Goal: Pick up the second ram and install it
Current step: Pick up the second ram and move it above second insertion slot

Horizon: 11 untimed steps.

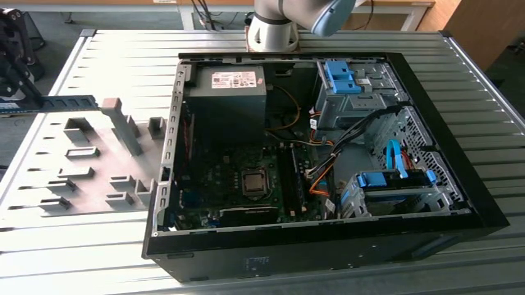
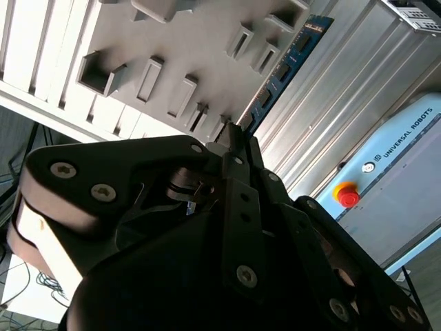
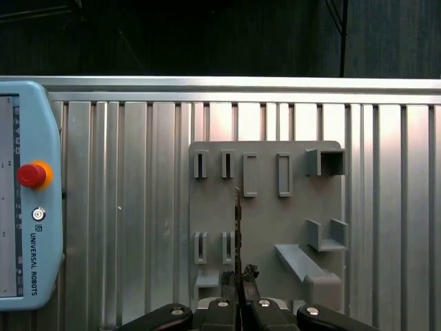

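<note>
The second ram (image 1: 66,101) is a thin blue-green stick with black chips, held level in the air above the grey slotted holder plate (image 1: 90,178) at the exterior view's left. My gripper (image 1: 23,101) is shut on it near its middle. In the second wrist view the ram (image 2: 282,69) reaches out from the black fingers (image 2: 238,141) over the holder plate (image 2: 172,41). In the first wrist view the ram (image 3: 238,221) shows edge-on, clamped in my gripper (image 3: 240,279), above the holder plate (image 3: 265,207).
An open black computer case (image 1: 459,203) lies at the middle of the ribbed metal table (image 1: 123,55), its motherboard (image 1: 238,178) and memory slots (image 1: 291,175) exposed. Blue drive-bay clips (image 1: 340,77) sit at its right. A teach pendant (image 3: 27,193) lies on the table. The arm's base (image 1: 275,31) stands behind the case.
</note>
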Each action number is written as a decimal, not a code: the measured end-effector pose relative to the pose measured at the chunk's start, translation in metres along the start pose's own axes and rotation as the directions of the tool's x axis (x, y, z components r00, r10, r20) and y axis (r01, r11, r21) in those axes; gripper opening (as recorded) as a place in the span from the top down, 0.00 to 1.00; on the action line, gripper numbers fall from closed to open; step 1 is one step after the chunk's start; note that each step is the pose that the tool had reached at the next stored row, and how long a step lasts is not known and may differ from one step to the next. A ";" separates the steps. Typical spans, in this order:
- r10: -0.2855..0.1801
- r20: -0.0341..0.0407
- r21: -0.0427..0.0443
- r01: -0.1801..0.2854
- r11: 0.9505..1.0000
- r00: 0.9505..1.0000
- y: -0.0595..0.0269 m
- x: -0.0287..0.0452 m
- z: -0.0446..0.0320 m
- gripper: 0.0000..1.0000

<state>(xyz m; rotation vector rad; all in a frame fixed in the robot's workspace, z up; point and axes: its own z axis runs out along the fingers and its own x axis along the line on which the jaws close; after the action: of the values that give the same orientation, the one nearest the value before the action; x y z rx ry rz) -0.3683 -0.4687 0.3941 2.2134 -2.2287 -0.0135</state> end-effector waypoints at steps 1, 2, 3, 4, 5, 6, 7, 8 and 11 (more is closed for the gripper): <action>0.000 0.000 0.000 0.000 1.000 1.000 -0.0006 0.0000 0.0000 0.86; 0.000 0.000 0.000 0.000 1.000 1.000 -0.0011 0.0000 0.0000 0.86; 0.000 0.000 0.000 0.000 1.000 1.000 -0.0018 0.0000 0.0000 0.86; 0.000 0.000 0.000 0.000 1.000 1.000 -0.0025 0.0000 0.0000 0.86; 0.000 0.000 0.000 0.000 1.000 1.000 -0.0032 0.0000 0.0000 0.86; 0.000 0.000 0.000 0.000 1.000 1.000 -0.0038 0.0000 0.0000 0.86; 0.000 0.000 0.000 0.000 1.000 1.000 -0.0046 0.0000 0.0000 0.86; 0.000 0.000 0.000 0.000 1.000 1.000 -0.0052 0.0000 0.0000 0.86; 0.000 0.000 0.000 0.000 1.000 1.000 -0.0067 0.0000 0.0000 0.86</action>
<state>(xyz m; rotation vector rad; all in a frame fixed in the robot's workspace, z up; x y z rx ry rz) -0.3616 -0.4688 0.3941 2.2134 -2.2286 -0.0135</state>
